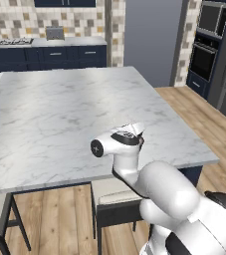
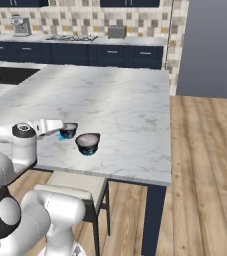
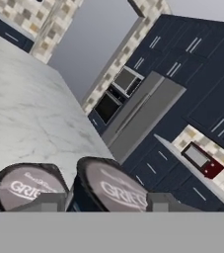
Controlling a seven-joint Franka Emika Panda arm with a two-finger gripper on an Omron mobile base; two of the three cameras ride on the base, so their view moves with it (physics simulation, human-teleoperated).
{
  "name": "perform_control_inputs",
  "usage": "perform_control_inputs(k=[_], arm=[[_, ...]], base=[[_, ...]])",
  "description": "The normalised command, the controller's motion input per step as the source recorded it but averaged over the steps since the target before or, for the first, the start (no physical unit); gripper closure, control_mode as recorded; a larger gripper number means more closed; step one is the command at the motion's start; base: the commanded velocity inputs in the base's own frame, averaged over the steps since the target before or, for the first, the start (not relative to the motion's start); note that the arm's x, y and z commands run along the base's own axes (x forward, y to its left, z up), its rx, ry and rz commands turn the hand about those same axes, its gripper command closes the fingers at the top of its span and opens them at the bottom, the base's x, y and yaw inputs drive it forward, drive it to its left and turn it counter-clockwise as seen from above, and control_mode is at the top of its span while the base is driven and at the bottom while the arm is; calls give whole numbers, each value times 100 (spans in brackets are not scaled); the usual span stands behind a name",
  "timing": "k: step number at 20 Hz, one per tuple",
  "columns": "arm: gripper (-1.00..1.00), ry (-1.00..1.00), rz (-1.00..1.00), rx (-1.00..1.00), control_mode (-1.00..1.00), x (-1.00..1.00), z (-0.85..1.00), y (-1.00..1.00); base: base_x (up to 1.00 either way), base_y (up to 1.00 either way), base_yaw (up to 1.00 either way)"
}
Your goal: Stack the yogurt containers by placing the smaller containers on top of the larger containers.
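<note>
Two yogurt cups are seen on the marble counter (image 2: pixel 110 105) near its front edge. The small cup (image 2: pixel 68 130) stands just beside the gripper (image 2: pixel 60 127), and the large cup (image 2: pixel 88 143) stands near it, towards the counter's front edge; the two are apart, both upright. A trace of light blue shows at the small cup's base, but what it belongs to cannot be told.

In the hand view the two finger tips (image 3: pixel 44 201) rise in front of two printed lids, the nearer cup (image 3: pixel 116 188) lying between them. The jaws are partly open, and whether the cup is already pinched cannot be told; nothing is seen lifted.

The small cup is judged light and stiff, with smooth tapered sides likely to slip. Hold is best taken across its body below the lid rim, squarely, with gentle pressure so the thin wall is not dented.
</note>
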Motion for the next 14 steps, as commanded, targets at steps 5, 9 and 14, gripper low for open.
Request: perform_control_inputs(k=[5,9,14], arm=[[100,1,-1,-1,-100,14,-14,-26],[100,0,-1,-1,-100,11,-12,-31],[100,0,0,-1,-100,11,-26,-5]], base=[[0,0,0],[0,0,0],[0,0,0]])
